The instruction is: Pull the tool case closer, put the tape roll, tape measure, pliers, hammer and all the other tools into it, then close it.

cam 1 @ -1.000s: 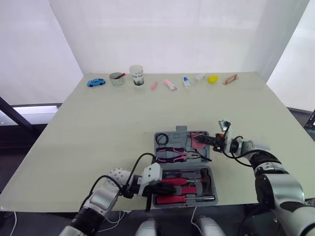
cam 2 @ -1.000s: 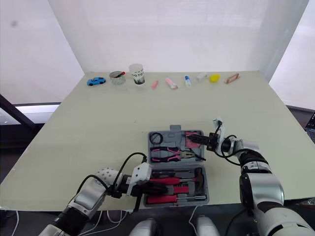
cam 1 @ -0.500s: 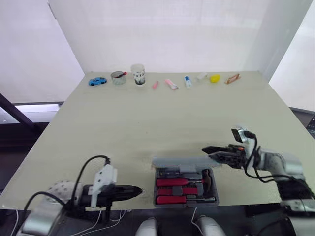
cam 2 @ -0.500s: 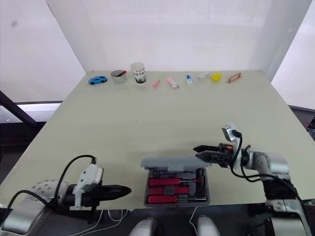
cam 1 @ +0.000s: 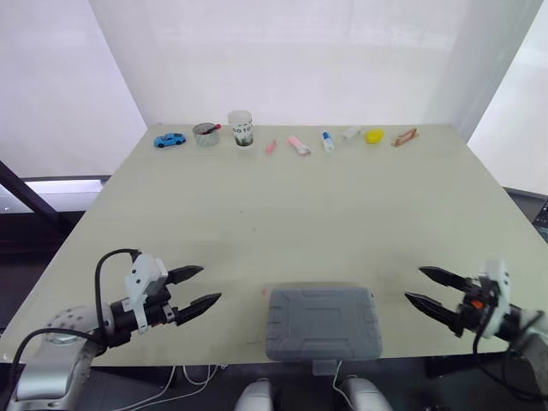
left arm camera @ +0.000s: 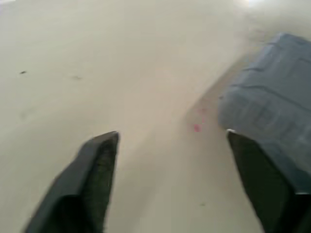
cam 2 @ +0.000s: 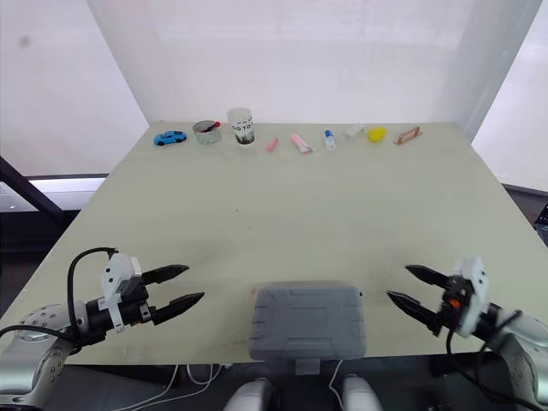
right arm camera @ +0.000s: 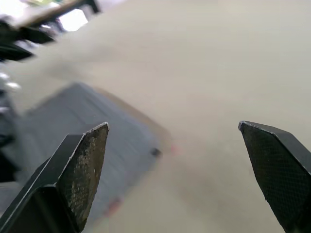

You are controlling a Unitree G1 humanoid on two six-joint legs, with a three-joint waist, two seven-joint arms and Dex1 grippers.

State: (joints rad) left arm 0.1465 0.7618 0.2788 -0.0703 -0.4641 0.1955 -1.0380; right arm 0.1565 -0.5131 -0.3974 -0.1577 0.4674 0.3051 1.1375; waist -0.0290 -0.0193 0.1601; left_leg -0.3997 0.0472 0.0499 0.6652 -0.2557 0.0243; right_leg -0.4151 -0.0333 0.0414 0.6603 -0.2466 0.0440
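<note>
The grey tool case lies with its lid down at the table's front edge, its tools hidden inside. My left gripper hovers open to the left of the case, apart from it, fingertips pointing toward it. On the case's right side my right gripper also stands open and empty, well clear of the lid. The case shows beyond the left fingers in the left wrist view. In the right wrist view the case lies off to the left, behind the left finger.
Along the table's far edge stand a blue toy car, a small bowl, a cup, pink items, a small bottle, a yellow object and a brown piece.
The case lid has come down from open to fully shut. My left gripper has drawn back to the left and opened. The right gripper has pulled away to the right.
</note>
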